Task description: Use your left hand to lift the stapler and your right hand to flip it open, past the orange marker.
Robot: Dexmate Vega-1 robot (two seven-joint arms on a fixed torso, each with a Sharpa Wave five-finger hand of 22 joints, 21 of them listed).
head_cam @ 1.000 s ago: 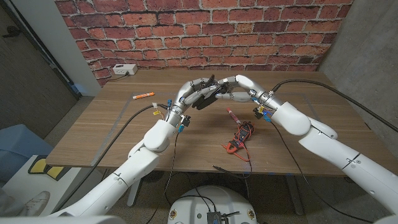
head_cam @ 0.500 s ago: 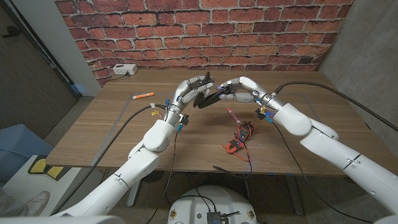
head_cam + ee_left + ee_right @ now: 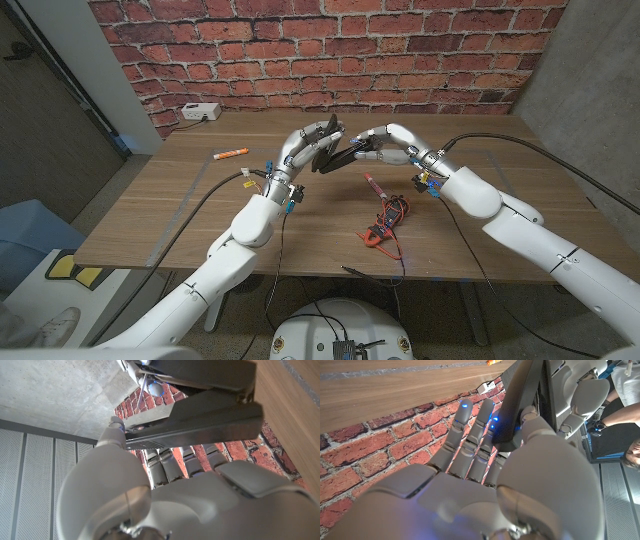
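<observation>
The black stapler [image 3: 330, 148] hangs above the middle of the table, swung open in a V. My left hand [image 3: 303, 150] grips one half from the left, fingers wrapped round it. From the right, my right hand [image 3: 383, 146] pinches the other half between thumb and fingers. The left wrist view shows the stapler's two dark bars [image 3: 200, 415] beyond the left hand [image 3: 200, 495]. Seen from the right wrist, the right hand [image 3: 485, 485] has its thumb on the stapler [image 3: 525, 400], with the left hand's fingers [image 3: 580, 395] behind. The orange marker [image 3: 231, 154] lies on the table to the left.
A red and black cable bundle [image 3: 385, 220] and a red pen [image 3: 372, 185] lie under my right forearm. A white box [image 3: 200, 112] sits at the back left by the brick wall. A thin dark stick [image 3: 360, 270] lies near the front edge. A person [image 3: 630, 455] shows at the edge.
The stapler has swung open from nearly closed into a V. My right hand has drawn a little to the right with its half, while the left hand stays about where it was.
</observation>
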